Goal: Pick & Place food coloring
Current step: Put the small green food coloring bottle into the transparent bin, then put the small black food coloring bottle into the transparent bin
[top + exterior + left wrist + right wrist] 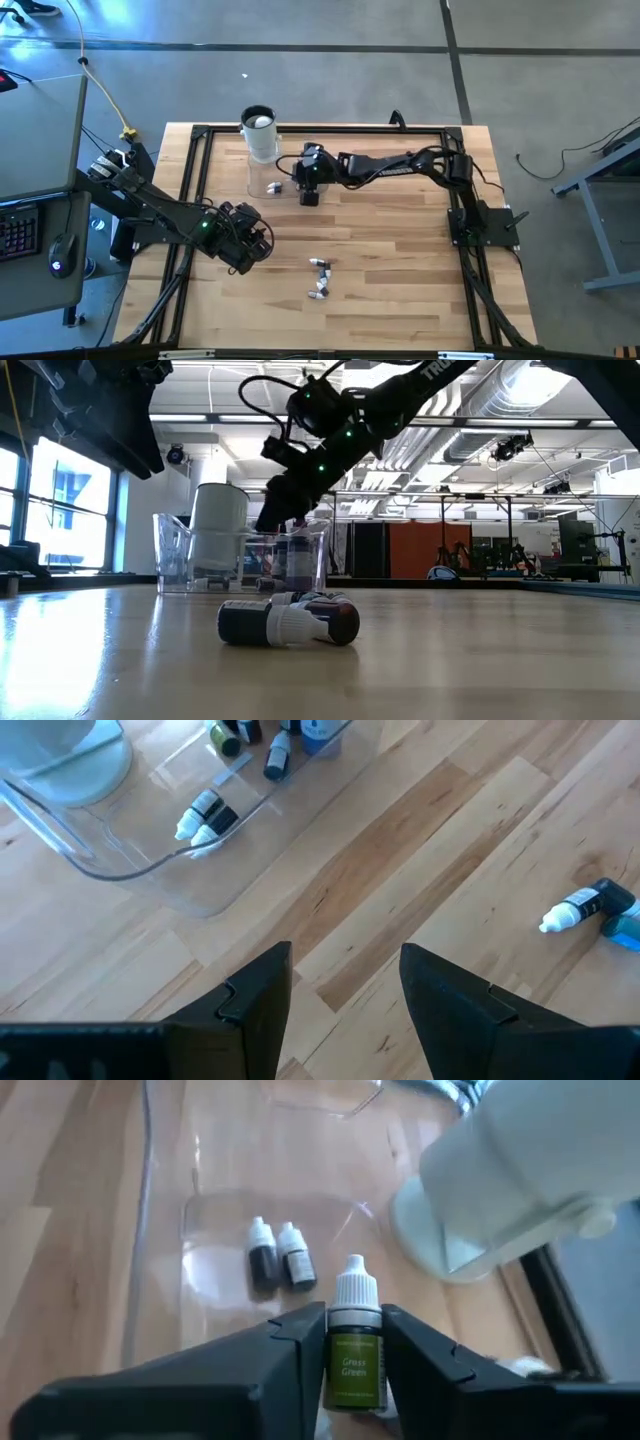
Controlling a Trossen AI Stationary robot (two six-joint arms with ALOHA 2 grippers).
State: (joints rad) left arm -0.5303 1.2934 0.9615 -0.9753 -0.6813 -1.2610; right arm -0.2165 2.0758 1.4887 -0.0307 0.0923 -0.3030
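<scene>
My right gripper [352,1320] [308,194] hovers over the clear tray [150,1270] and is shut on a green food coloring bottle [352,1365] with a white tip. Two more bottles [278,1256] lie on the tray floor below it. Beside them the white cup [520,1180] [258,133] stands in the tray. Loose bottles [320,266] [319,292] lie on their sides on the table; in the low view they show in front [290,622]. My left gripper [345,955] [247,248] is open above bare wood, left of those bottles. My right gripper pinches the green bottle by its body [352,1380], one finger on each side of the label. The white tip [355,1285] sticks out forward past the fingertips. The fingers slant down from the table's right side. The bottle is lifted clear above the tray floor.
The tray [265,178] sits near the table's far edge, left of centre. A dark frame [190,200] runs around the table top. Several bottles lie on the wood to the right of my left gripper. Open wood lies between the two grippers.
</scene>
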